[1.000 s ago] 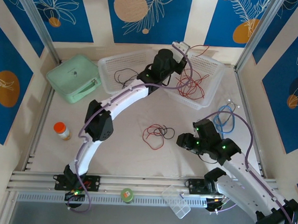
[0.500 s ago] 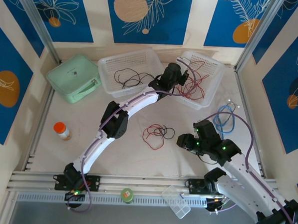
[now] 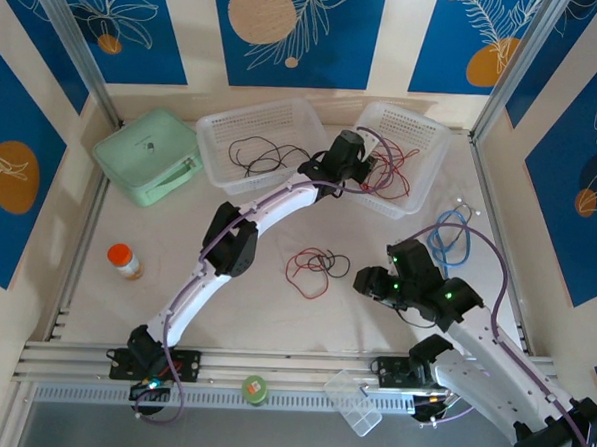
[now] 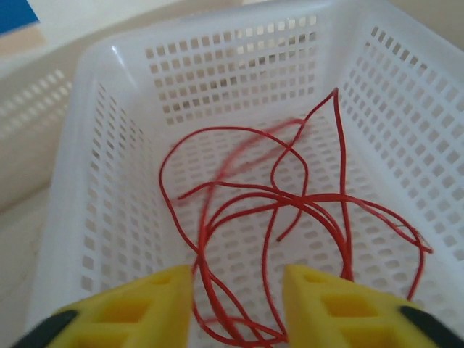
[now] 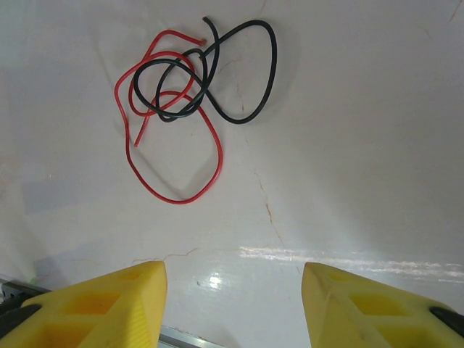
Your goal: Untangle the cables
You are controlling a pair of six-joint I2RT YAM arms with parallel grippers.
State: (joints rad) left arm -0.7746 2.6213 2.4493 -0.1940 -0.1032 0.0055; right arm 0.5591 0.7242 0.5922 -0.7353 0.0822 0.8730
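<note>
Red thin curly wires [image 4: 319, 197] lie loose on the floor of the white perforated plastic basket [image 4: 239, 72] at the far right of the table. My left gripper [image 4: 238, 290] hangs just above them, jaws apart, nothing clamped (the strands lie below the gap, not in it). The neighbouring white basket [image 3: 245, 131] on the left holds thin black wires [image 3: 257, 156]. Mid-table, a tangle of one red and one black wire [image 5: 196, 80] rests on the pale table top [image 5: 348, 145]. My right gripper [image 5: 232, 290] hovers to the right of that tangle, jaws spread and empty, clear of it.
</note>
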